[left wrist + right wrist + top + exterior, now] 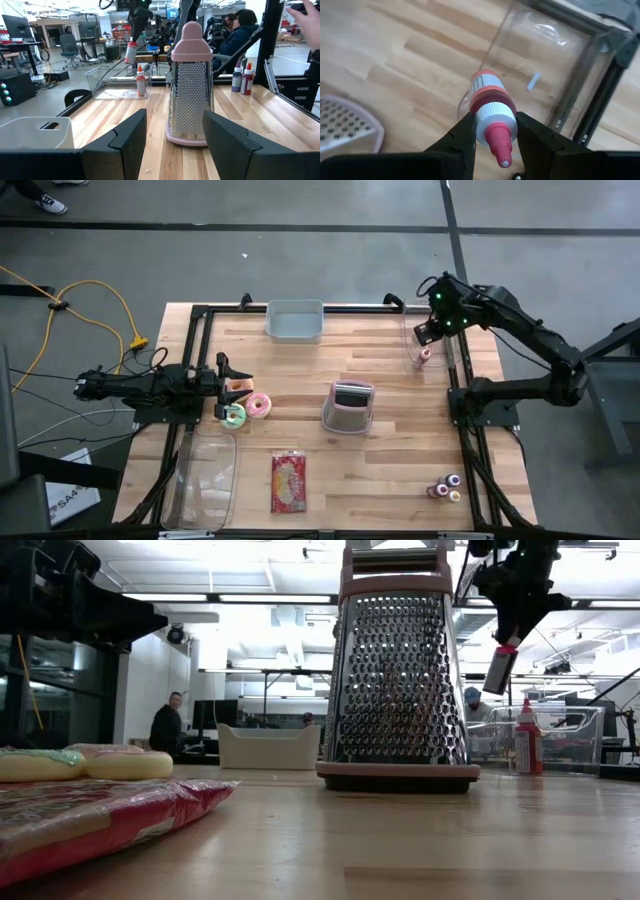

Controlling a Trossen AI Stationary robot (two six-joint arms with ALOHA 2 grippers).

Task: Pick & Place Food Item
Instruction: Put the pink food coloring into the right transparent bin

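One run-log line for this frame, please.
right gripper: shut on red-capped bottle, lifted near clear bin | left gripper: open, idle, facing grater

table [400, 470] – pale wood, matt

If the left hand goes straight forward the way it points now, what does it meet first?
Most likely the grater. The left hand points level across the table, open, and the grater stands upright between its fingers in the wrist view. In the high view the donuts lie nearer, but low and slightly to the side.

Red-capped bottle [490, 112] held aloft (nozzle tilted) over table's corner
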